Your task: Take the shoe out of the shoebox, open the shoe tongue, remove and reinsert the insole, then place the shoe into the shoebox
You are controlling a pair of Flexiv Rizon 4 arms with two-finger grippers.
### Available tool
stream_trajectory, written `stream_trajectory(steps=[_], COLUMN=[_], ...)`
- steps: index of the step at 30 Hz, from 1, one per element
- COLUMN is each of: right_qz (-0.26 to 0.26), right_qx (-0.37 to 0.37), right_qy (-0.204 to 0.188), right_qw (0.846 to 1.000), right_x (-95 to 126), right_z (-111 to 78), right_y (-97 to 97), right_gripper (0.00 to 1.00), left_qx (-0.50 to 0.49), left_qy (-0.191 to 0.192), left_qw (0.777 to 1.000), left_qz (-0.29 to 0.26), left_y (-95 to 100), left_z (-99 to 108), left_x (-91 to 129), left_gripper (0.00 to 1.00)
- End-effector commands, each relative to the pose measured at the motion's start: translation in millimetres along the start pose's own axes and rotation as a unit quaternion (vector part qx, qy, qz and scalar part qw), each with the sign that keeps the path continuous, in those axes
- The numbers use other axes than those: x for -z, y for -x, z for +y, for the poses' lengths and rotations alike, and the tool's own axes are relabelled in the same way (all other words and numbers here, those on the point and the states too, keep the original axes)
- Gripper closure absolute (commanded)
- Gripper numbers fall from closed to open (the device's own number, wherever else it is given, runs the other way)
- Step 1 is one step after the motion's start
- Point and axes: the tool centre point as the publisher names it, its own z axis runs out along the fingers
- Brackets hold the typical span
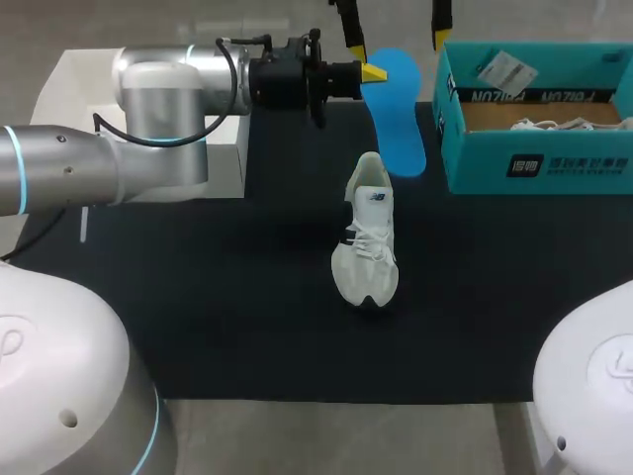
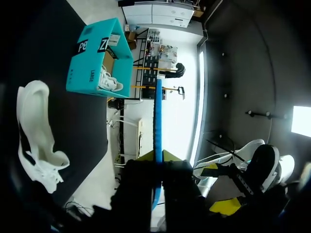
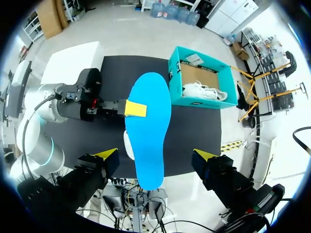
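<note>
Our left fingers point(image 1: 373, 72) pinch the blue insole point(image 1: 399, 109), held off the black surface point(image 1: 198, 297). Our right fingers point(image 3: 108, 155) are spread wide, empty, over it. White shoe point(image 1: 366, 233) stands mid-surface, teal shoebox point(image 1: 534, 163) to its right.

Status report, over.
Left gripper shut on insole, in the air. Right gripper open above it. Shoe upright on mat, nothing blocking it.
</note>
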Motion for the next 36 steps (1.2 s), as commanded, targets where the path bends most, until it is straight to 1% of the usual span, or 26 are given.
stream_trajectory(steps=[1, 3, 14, 25, 34, 35, 36], right_qz=[0.033, 0.047, 0.051, 0.051, 0.051, 0.059, 0.084], right_qx=[-0.007, -0.011, 0.001, 0.001, 0.001, 0.001, 0.005], right_qy=[0.009, 0.008, 0.01, 0.01, 0.01, 0.007, -0.002], right_qw=[0.999, 0.999, 0.999, 0.999, 0.999, 0.998, 0.996], right_x=[-5, -7, -9, -9, -9, -14, -20], right_z=[-8.0, -9.1, -8.3, -8.3, -8.3, -8.1, -8.4], right_y=[1.7, 1.0, -2.2, -2.2, -2.2, -1.3, 1.1], right_gripper=[0.0, 0.0, 0.0, 0.0, 0.0, 0.0, 0.0], left_qx=[-0.001, -0.002, -0.001, 0.003, 0.003, 0.003, 0.003], left_qy=[0.002, 0.002, 0.003, 0.0, 0.002, 0.002, 0.003], left_qw=[1.0, 1.0, 1.0, 1.0, 1.0, 1.0, 1.0], left_qz=[0.001, 0.001, 0.002, -0.001, 0.001, 0.001, 0.002], left_y=[-0.9, -1.8, -0.4, 2.8, 3.3, 3.3, 3.4], left_z=[-5, -5, -5, -1, 0, 1, 1], left_x=[-1, -1, 0, 7, 4, 4, 4], left_gripper=[1.0, 1.0, 1.0, 1.0, 1.0, 1.0, 1.0])
